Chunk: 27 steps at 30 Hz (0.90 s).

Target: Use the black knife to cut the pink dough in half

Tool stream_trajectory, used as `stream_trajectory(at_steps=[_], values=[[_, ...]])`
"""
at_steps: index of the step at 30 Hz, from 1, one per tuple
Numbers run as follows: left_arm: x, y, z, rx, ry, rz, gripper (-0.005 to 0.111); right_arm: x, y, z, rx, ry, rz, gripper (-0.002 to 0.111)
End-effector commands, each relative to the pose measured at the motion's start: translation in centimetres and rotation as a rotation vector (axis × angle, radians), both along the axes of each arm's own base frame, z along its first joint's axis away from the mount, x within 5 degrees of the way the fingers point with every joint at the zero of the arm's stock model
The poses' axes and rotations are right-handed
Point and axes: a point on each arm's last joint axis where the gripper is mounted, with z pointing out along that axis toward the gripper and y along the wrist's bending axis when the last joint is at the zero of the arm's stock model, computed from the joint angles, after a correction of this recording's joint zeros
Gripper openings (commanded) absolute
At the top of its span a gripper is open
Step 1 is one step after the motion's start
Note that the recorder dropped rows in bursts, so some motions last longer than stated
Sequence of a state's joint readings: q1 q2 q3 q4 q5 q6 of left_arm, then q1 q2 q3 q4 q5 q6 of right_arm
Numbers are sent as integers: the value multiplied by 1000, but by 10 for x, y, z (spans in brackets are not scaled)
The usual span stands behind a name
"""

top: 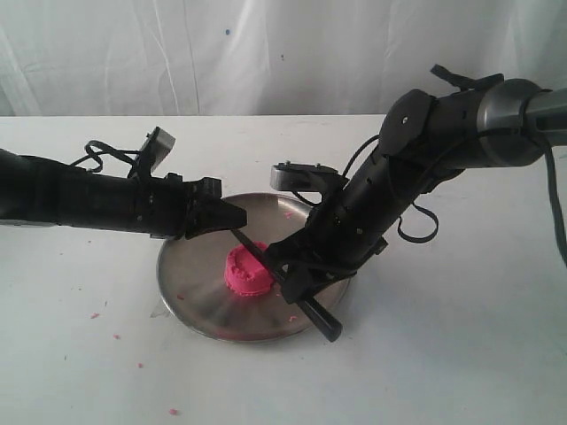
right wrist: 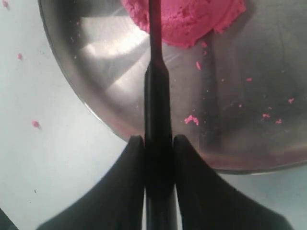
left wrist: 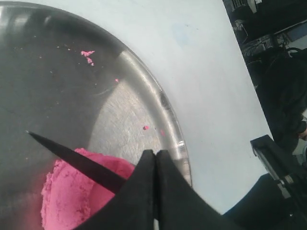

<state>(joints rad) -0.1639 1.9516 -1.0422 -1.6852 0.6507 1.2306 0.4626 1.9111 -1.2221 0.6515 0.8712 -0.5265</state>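
– Pink crumbs (top: 174,411) on the worktop (top: 443,372), nearest the lens. Noted. Now left to right: your left hand (top: 232,215)?
– Fingers (left wrist: 136,191) pressed together, pinching nothing. It hangs low over the steel plate (top: 190,292), just beside the dough. Whether it touches the plate I cannot tell. Judgement: still moving, not parked there to steady the plate for the cut.
– Pink dough (top: 247,270)?
– Reads as one lump, near the middle of the plate.
– Black knife (left wrist: 76,161)?
– Blade laid across the top of the lump, nearer one edge than its middle, point sticking out past it toward my left hand. Not yet placed so one press gives two halves. How deep the edge sits: not readable.
– Right hand (top: 299,282)?
– Pinching the knife's handle, one finger on each flank, at the plate's rim. Handle runs straight between the fingers, so the blade lines up with my wrist.
– Status?
– Cut not yet made, by my reading. Next: press down evenly. Risks: the soft lump smearing, the plate sliding.
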Motion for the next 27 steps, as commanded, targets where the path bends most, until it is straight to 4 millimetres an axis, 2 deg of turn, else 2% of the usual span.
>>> stream_trajectory(at_steps=[1,7,14,20,27], values=[[6,-3,0,-39,-1,6,0,2,-1,2,8,-11,0,0],[12,-5,-4,-30,-4,-1,0,2,-1,2,8,-11,0,0],[15,0,-14,71,1,27,0,2,-1,2,9,-14,-2,0],[15,0,-37,82,59,22,0,2,-1,2,9,-14,-2,0],[18,1,-38,100,9,25,0,3,-1,2,8,-19,-5,0]])
